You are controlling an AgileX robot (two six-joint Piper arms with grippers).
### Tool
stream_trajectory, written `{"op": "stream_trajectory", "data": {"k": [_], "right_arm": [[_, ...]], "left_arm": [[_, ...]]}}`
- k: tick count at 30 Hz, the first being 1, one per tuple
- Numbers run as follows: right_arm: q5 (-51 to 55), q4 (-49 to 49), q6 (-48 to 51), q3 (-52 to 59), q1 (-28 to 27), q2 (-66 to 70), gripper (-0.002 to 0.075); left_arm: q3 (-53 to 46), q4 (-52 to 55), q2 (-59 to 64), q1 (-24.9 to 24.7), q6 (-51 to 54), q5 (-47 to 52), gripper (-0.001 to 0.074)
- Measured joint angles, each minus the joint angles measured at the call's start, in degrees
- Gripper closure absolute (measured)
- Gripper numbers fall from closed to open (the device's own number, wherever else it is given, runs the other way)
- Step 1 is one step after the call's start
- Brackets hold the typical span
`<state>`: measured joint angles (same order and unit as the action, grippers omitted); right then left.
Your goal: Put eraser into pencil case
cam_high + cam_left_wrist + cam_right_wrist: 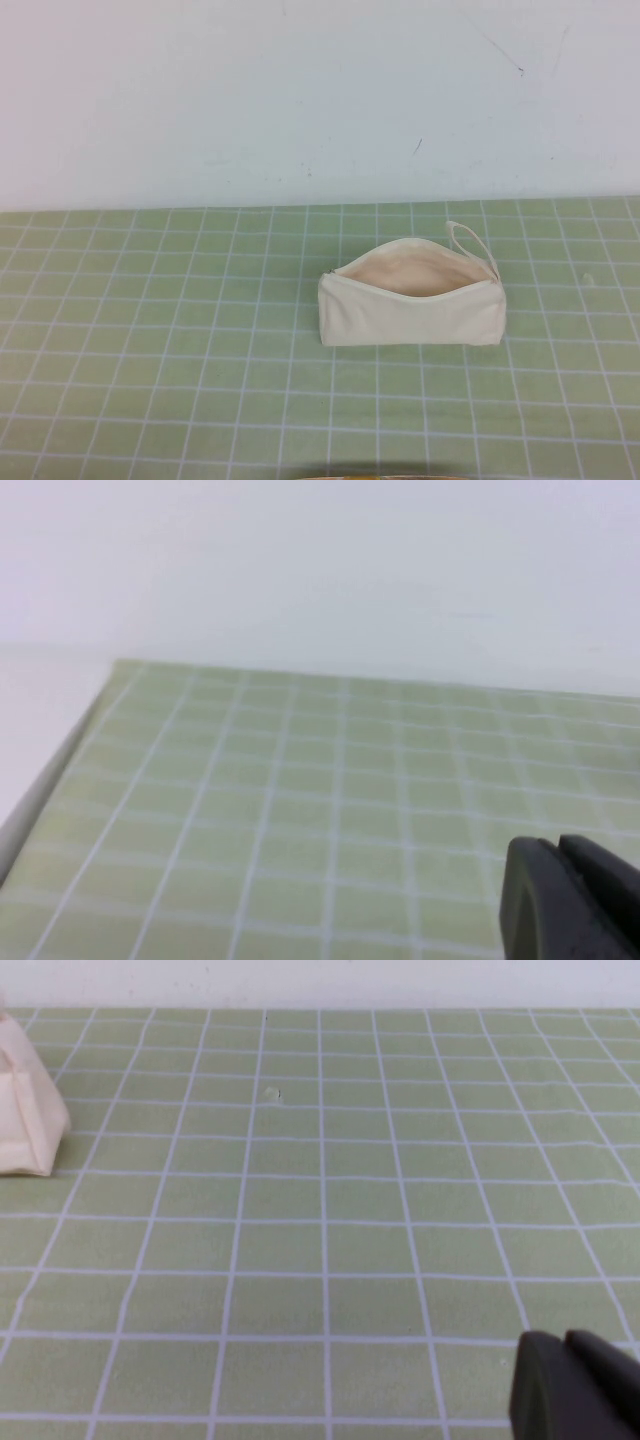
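Case (412, 305): soft, light pouch, mouth open, right of tabletop (150, 330) centre; hold its rim. Eraser: unseen. Left tool (575, 900), right tool (580, 1385): low over the tabletop, both shut.

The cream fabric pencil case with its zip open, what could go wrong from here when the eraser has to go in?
1. No eraser shows in any view, so it may still have to be found.
2. The cream fabric pencil case is soft, and its open mouth is wide; a drop could miss or push it along the green grid mat.
3. Only a dark edge of the left claw and right claw shows, both apart from the case.
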<state>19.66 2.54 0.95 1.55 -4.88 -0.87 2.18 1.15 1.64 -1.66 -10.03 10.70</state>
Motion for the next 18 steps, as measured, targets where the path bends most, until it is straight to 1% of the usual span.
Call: {"op": "stream_trajectory", "data": {"k": [2,5,9,18], "right_arm": [[0.0,0.0,0.0,0.0,0.0,0.0,0.0727],[0.0,0.0,0.0,0.0,0.0,0.0,0.0727],[0.0,0.0,0.0,0.0,0.0,0.0,0.0727],[0.09,0.0,0.0,0.0,0.0,0.0,0.0727]], "left_arm": [[-3.2,-0.33,-2.07,3.05,0.0,0.48,0.0736],[-3.64,-1.5,-2.17,5.06,0.0,2.91,0.0736],[-3.64,-1.94,-2.17,5.49,0.0,7.04,0.0736],[-3.53,-2.21,-2.17,5.49,0.0,7.56,0.0736]]}}
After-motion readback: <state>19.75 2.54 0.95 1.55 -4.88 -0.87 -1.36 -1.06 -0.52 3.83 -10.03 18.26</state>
